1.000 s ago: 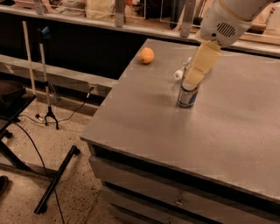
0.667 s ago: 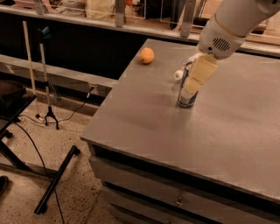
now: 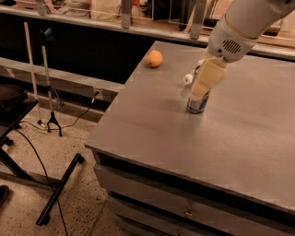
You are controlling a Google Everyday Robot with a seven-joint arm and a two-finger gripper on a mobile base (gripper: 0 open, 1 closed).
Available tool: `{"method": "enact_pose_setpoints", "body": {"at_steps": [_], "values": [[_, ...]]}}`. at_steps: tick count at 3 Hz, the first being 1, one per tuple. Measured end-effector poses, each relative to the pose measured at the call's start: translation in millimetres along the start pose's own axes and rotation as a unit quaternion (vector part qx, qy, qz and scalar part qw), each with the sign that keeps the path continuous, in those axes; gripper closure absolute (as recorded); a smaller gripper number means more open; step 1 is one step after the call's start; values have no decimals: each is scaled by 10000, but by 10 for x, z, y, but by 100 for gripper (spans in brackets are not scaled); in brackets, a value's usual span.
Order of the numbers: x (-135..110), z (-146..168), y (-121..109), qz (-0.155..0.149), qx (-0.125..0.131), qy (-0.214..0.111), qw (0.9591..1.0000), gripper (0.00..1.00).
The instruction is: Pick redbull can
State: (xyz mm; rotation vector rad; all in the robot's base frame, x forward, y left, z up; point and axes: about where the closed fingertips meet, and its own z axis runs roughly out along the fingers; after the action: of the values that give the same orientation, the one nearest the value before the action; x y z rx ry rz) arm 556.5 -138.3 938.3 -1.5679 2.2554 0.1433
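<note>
The redbull can (image 3: 198, 104) stands upright on the grey table (image 3: 152, 124), near its middle. Only the can's lower blue-and-silver part shows; its top is hidden behind my gripper. My gripper (image 3: 200, 91), cream-coloured and angled down from the upper right, sits right over the top of the can and reaches down around its upper part. The can still rests on the table.
A clear plastic bottle with a white cap (image 3: 188, 79) lies just behind the can on its left. An orange (image 3: 154, 58) sits near the table's far left edge. A shelf with clear containers (image 3: 138, 9) runs along the back. Stands and cables (image 3: 50, 120) are on the floor at left.
My gripper has come down and a little to the left, closer over the can. The can, the bottle and the orange have not moved.
</note>
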Motion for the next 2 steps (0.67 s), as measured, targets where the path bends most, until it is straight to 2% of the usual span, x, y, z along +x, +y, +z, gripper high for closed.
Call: {"method": "enact_pose_setpoints", "body": {"at_steps": [2], "values": [[-20,1,5,-16,17,-13,10000,65]]}}
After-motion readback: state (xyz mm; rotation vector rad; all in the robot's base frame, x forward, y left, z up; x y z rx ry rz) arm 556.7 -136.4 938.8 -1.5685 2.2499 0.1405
